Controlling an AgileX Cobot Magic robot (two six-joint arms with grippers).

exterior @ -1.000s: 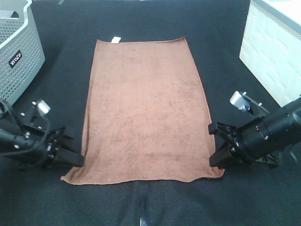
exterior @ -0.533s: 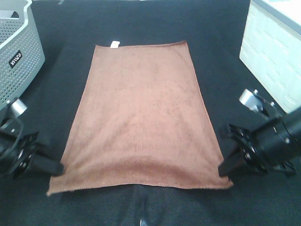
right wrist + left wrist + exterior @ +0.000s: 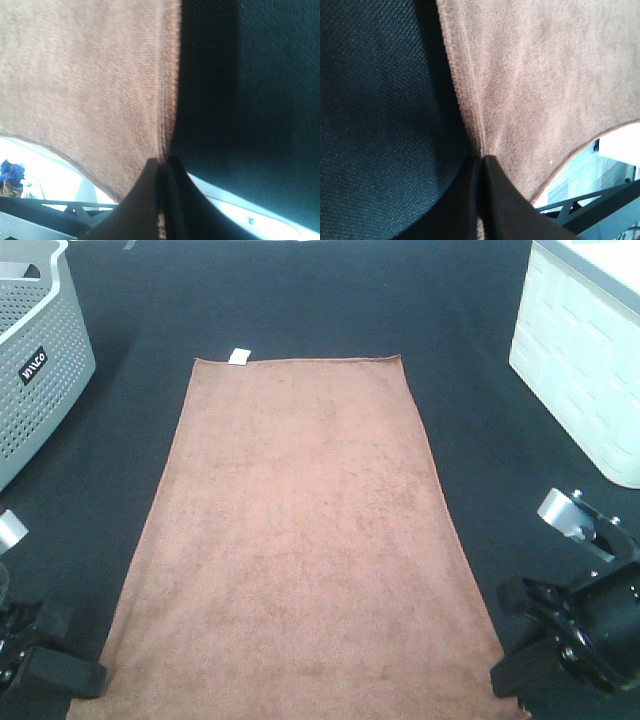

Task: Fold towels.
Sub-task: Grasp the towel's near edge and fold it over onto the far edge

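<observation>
Towel point(image 3: 300, 540) corners apparently in both grippers point(image 3: 480, 165) point(image 3: 162, 165)

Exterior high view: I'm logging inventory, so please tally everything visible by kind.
brown towel: 1
grey basket: 1
white bin: 1
tools: 2, the left tool and the right tool
total: 5
</observation>
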